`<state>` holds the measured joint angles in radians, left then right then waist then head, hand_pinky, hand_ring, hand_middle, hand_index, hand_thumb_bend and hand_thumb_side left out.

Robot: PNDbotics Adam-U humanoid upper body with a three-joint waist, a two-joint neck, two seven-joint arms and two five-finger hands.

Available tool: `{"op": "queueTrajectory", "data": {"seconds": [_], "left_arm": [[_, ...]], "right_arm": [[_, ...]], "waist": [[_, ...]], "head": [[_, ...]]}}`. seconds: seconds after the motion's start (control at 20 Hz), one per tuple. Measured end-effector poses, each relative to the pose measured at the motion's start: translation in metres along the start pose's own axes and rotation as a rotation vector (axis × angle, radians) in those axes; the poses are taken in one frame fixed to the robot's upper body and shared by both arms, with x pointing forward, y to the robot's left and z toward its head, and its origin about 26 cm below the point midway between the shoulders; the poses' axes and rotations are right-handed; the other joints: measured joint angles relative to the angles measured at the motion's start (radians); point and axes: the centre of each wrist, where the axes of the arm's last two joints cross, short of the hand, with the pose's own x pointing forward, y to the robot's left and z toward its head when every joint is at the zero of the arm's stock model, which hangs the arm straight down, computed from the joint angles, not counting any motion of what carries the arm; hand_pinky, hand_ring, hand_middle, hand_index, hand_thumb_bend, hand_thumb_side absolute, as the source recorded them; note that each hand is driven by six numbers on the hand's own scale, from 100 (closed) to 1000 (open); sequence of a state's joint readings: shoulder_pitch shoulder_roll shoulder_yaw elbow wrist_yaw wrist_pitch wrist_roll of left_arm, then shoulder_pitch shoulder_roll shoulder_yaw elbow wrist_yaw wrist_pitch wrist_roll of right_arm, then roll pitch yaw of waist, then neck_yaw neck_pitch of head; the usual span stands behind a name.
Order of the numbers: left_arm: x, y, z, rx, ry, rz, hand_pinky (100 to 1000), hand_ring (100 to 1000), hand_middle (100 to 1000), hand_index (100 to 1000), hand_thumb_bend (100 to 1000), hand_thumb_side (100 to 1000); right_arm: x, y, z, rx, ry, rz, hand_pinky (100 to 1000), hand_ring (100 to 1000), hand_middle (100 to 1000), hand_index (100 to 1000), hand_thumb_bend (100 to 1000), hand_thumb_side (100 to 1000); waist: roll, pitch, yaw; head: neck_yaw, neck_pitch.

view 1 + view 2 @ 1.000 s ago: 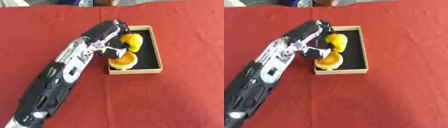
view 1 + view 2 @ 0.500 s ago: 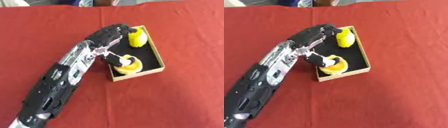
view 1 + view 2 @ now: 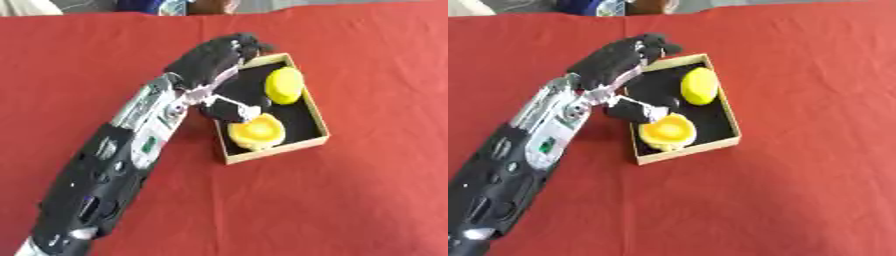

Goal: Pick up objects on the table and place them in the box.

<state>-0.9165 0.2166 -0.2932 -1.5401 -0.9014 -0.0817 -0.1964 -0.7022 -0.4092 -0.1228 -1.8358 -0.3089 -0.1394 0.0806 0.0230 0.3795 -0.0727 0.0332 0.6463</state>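
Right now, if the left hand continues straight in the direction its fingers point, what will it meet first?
Probably nothing soon. The left hand points past the far corner of the box, and only bare red tablecloth shows there; its height is unclear.

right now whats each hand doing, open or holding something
Left hand: over the tan box, thumb by the orange-yellow round object; open, holding nothing.
Right hand: not in view.

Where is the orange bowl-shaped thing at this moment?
In the left eye view, the orange bowl-shaped thing lies inside the box, at its near end, beside the left hand's thumb.
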Motion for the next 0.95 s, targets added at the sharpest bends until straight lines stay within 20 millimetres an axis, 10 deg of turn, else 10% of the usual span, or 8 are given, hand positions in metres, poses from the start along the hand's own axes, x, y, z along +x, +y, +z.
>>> {"op": "queueTrajectory", "data": {"seconds": [0.5,0.95], "left_arm": [[-0.03,0.11,0.064,0.567,0.102,0.173,837,877,724,814,100,468],[-0.05,0.134,0.131,0.911,0.153,0.287,846,877,725,818,100,602]], "right_arm": [[0.005,-0.004,-0.002,-0.02,-0.025,0.033,952,948,798,863,100,693],[0.009,-0.009,-0.006,-0.04,-0.057,0.065,949,944,799,862,100,690]], "waist": [[-0.002,-0.019,0.031],[-0.033,-0.019,0.06]], "head": [[-0.039,0.012],[-0.054,0.011]]}}
